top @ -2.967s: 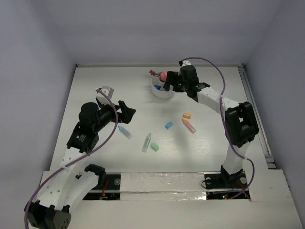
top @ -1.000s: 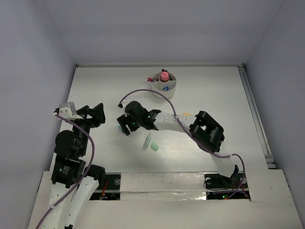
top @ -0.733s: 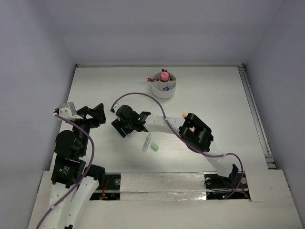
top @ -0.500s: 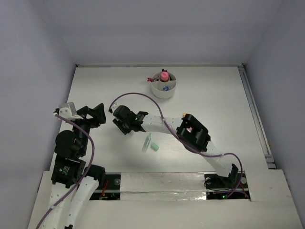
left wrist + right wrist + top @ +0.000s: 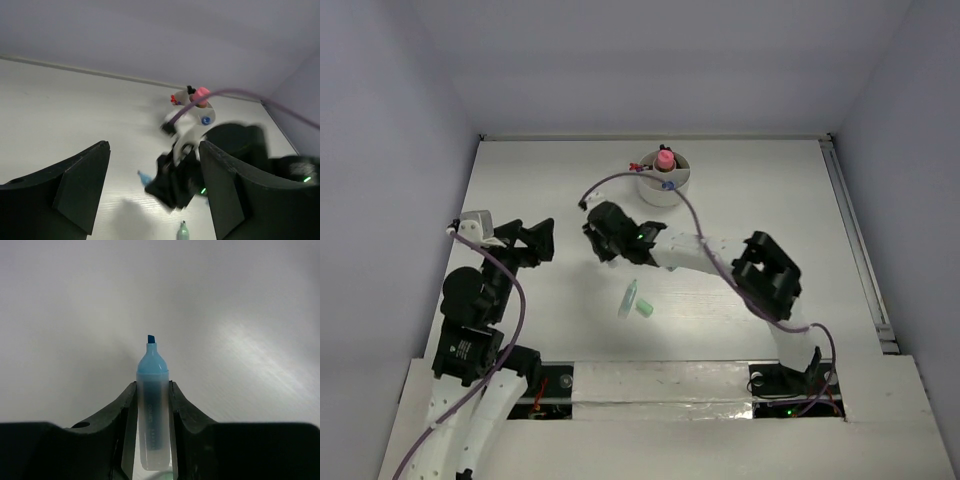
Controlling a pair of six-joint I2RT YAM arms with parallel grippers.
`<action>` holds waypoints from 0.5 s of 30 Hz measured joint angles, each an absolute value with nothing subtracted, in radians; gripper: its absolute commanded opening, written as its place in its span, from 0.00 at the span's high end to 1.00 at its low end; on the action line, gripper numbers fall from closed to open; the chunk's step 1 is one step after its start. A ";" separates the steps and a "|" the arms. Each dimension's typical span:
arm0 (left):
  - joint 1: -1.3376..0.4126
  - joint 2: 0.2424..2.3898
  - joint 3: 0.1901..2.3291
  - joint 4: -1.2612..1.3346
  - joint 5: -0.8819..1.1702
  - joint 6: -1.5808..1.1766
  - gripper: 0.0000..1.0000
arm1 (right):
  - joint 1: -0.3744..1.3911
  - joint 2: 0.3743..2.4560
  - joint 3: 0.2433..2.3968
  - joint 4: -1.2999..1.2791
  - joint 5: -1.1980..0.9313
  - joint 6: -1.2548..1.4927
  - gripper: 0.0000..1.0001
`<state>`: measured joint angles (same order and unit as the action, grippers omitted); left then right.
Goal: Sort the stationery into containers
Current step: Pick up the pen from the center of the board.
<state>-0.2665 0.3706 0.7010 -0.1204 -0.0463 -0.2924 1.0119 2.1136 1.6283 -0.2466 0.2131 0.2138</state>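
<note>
Pinching a light blue highlighter (image 5: 152,415) between its two fingers, the right gripper (image 5: 152,390) has its jaws pressed against the barrel on both sides. The highlighter runs lengthwise along the gap, and its front end sticks out past the fingertips. Its body is pale translucent blue, rounded at the shoulder, and it ends in a small dark blue chisel tip. The white table (image 5: 770,190) behind it is out of focus, and the highlighter hangs above it.

From above, the right arm reaches across to the left of centre. Its gripper sits near the round white cup (image 5: 663,190) but apart from it, on the cup's near-left side. A pink piece (image 5: 665,158) stands up out of the cup, with a blue piece (image 5: 667,185) and something red (image 5: 640,167) beside it. A pale green marker (image 5: 628,298) and a short green piece (image 5: 645,308) lie just beside each other on the table, nearer the bases than the right gripper.

The left gripper (image 5: 533,243) is to the left of the right one, with its jaws spread and nothing between them.
</note>
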 measured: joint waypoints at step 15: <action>-0.260 0.680 0.686 -0.045 0.337 -0.304 0.44 | 0.922 1.695 1.391 0.246 0.182 0.439 1.00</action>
<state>-0.2600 0.6804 0.6865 -0.0452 0.3367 -0.3038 0.9222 1.6951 1.3911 0.2459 0.1818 0.4389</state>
